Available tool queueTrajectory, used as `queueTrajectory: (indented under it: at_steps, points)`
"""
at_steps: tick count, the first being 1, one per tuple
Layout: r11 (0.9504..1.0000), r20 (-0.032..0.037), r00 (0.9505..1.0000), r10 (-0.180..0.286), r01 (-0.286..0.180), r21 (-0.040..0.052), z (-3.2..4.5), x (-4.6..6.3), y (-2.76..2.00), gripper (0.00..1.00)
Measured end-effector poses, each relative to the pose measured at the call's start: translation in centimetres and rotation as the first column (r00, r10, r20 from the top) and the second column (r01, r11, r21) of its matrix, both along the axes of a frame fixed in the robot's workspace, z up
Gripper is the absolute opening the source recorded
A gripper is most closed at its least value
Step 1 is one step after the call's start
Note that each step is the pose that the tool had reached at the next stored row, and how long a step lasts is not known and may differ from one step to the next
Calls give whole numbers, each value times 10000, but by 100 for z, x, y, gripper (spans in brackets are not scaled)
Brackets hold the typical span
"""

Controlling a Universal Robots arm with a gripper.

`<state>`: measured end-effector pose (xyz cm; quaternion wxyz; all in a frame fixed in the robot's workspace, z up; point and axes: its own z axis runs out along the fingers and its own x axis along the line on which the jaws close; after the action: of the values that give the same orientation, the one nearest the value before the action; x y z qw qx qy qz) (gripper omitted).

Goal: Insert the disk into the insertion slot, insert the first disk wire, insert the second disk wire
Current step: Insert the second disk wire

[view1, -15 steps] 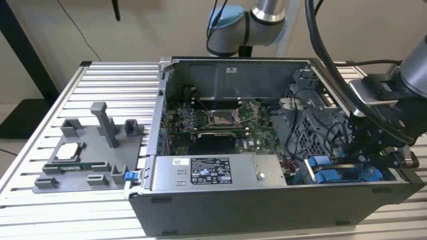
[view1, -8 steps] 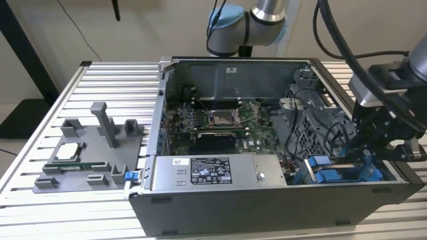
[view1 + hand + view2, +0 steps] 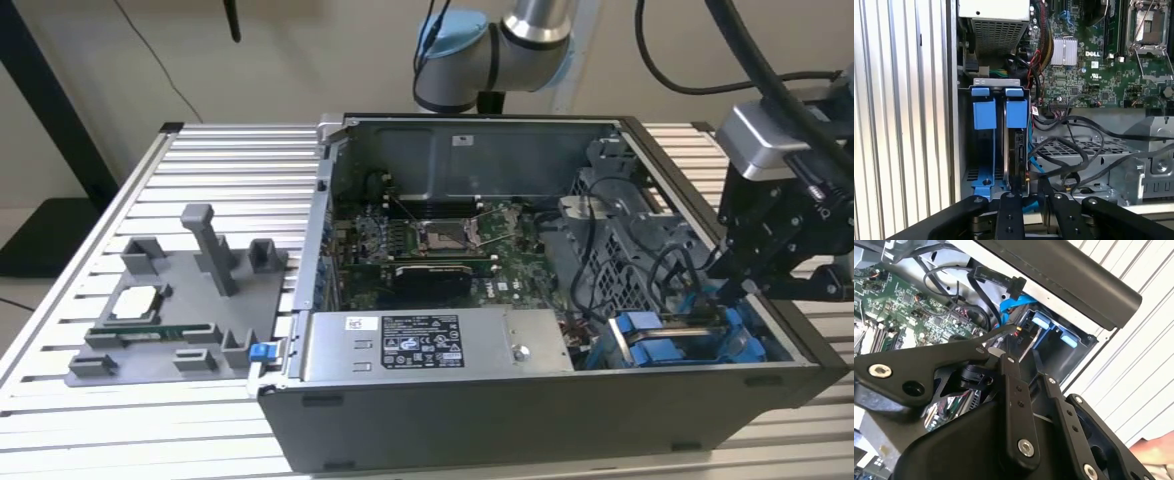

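Disk (image 3: 1016, 150) looks seated in insertion slot (image 3: 996, 82); gripper (image 3: 1033, 196), open, near blue wire (image 3: 1013, 302): square connector up, press gently.

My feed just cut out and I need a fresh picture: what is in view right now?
computer case: one, dark grey, open on the slatted table
motherboard: one, green, inside the case
power supply: one, grey, beside the motherboard
insertion slot: one, grey with blue tabs, next to the power supply
disk: one, dark edge, standing in the slot
wires: several black, one blue, beside the slot
fixture tray: one, grey, exterior view's left of the case
arm: one, silver and blue, behind the case
gripper: one, black, above the slot
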<state>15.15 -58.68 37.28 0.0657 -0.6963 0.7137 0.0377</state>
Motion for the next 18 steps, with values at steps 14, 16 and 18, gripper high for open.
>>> queueTrajectory:
  at_steps: [14, 16, 18]
  points:
    - [10000, 0, 10000, 0, 0, 3, 68, 18, 1, 100]
    - [10000, -2, 10000, 1, -1, 6, 66, 35, 1, 100]
    - [10000, -3, 10000, 0, 0, 6, 66, 57, 1, 100]
